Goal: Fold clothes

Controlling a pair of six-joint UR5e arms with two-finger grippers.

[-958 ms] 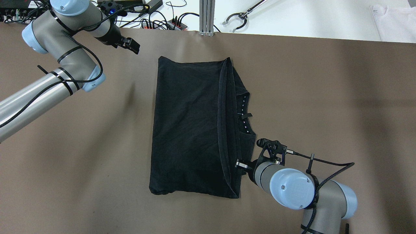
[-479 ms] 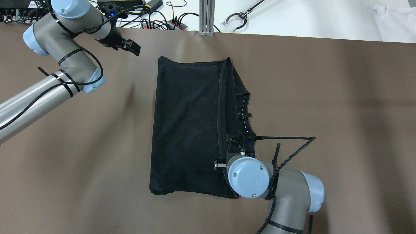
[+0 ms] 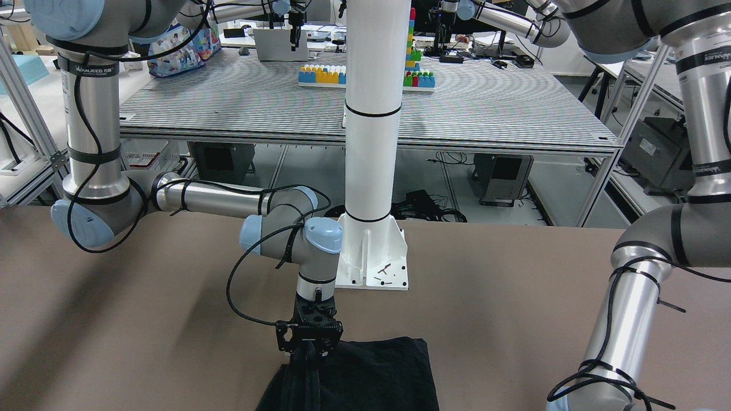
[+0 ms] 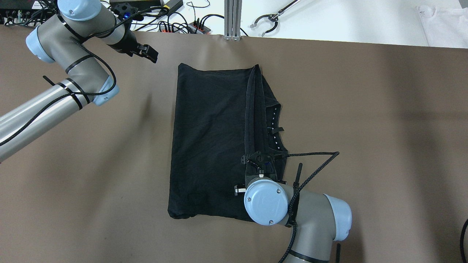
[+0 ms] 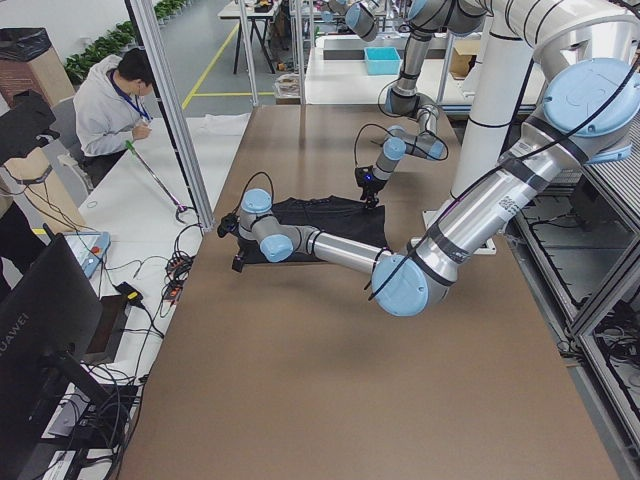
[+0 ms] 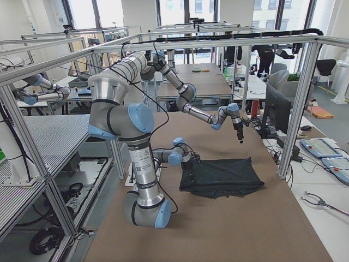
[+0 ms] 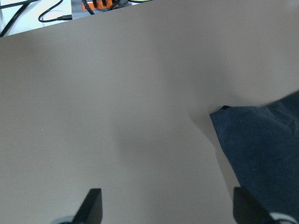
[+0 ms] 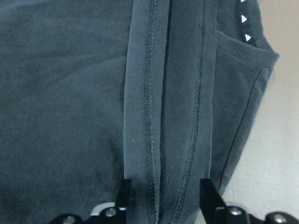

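Note:
The black clothes (image 4: 212,138) lie folded in a rough rectangle on the brown table, with a doubled hem (image 8: 159,116) running along their length and a collar (image 4: 276,128) showing on the right. My right gripper (image 8: 166,200) is open and points down over the near end of that hem, one finger on each side. The exterior front-facing view shows this gripper (image 3: 309,357) at the cloth's (image 3: 371,377) surface. My left gripper (image 4: 149,54) hovers open and empty past the cloth's far left corner (image 7: 224,112).
The white pillar's base plate (image 3: 371,260) is bolted to the table just behind the cloth. Cables and a power strip (image 4: 182,25), a grabber tool (image 4: 268,22) and a white cloth (image 4: 442,25) lie beyond the far edge. A person (image 5: 110,100) sits there.
My right arm has swung left, carrying its gripper from beside the cloth's near right edge to over the hem. The left arm has hardly moved.

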